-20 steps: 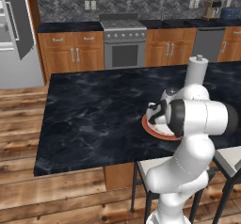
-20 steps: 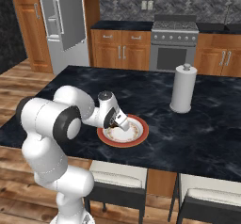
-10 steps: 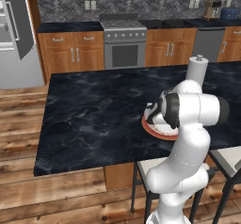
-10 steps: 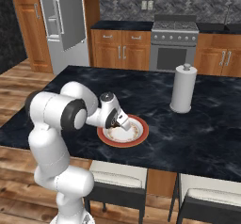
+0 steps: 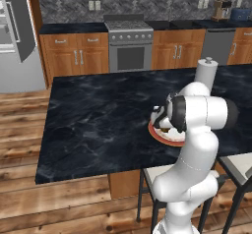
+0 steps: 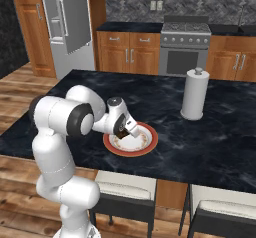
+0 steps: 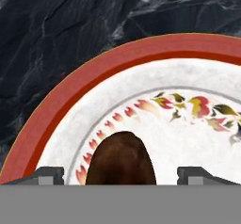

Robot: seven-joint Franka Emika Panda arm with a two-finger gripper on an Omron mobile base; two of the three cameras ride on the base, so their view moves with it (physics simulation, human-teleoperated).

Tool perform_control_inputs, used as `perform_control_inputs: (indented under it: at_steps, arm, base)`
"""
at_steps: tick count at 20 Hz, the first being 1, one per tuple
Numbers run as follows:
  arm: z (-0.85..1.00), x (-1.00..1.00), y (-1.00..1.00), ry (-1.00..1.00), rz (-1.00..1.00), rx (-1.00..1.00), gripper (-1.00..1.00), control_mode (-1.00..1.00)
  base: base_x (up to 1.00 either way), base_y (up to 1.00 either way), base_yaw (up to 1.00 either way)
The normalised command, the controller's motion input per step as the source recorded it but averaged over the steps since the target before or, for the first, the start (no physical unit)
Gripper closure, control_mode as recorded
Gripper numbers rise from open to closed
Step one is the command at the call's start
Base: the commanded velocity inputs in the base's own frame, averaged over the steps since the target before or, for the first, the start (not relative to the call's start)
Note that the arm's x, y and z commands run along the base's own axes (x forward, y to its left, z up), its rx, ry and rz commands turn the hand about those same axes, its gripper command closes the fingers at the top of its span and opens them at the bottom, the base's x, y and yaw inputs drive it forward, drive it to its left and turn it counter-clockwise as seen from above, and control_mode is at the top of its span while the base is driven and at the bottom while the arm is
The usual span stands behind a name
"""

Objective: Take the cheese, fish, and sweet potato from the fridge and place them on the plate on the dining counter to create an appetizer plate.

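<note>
My gripper [image 7: 121, 176] hangs low over the plate [image 7: 70, 96], a white plate with a broad red-brown rim, on the dining counter [image 5: 98, 115]. The dark reddish-brown sweet potato [image 7: 121, 159] lies on the plate between my fingertips [image 7: 49, 175], with a gap on each side. The jaws stand wide open. From the right base the gripper [image 6: 125, 130] is over the left part of the plate [image 6: 145, 144], with the sweet potato [image 6: 121, 131] under it. From the left base my arm covers much of the plate [image 5: 162, 135]. The cheese and the fish are out of view. The fridge [image 6: 65, 22] stands open at the back left.
A white paper towel roll [image 6: 194, 94] stands on the counter beyond the plate, to its right. Two stools [image 6: 125, 189] are tucked under the near counter edge. A stove [image 5: 130, 46] and wooden cabinets line the back wall.
The jaws have spread wider and let go of the sweet potato, which now rests on the plate. The arm's elbow has swung a little toward the plate.
</note>
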Motion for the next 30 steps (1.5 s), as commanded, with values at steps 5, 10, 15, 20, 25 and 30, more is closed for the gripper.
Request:
perform_control_inputs:
  at_steps: [5,10,15,20,25,30]
  arm:
    - [0.29,-0.28,-0.16,-0.03,-0.08,0.0,-1.0,-1.0]
    - [0.77,-0.38,0.0,-0.06,-0.02,0.0,-1.0,-1.0]
    - [1.0,-0.63,0.0,-0.02,0.0,0.0,-1.0,-1.0]
    - [1.0,-0.68,0.0,0.02,0.03,0.01,-1.0,-1.0]
    - [1.0,-0.62,0.09,0.17,0.14,0.04,-1.0,-1.0]
    - [1.0,-0.72,0.15,0.25,0.18,0.02,-1.0,-1.0]
  base:
    - [0.0,0.0,0.0]
    - [0.0,0.0,0.0]
    - [0.0,0.0,0.0]
    - [0.0,0.0,0.0]
    - [0.0,0.0,0.0]
    - [0.0,0.0,0.0]
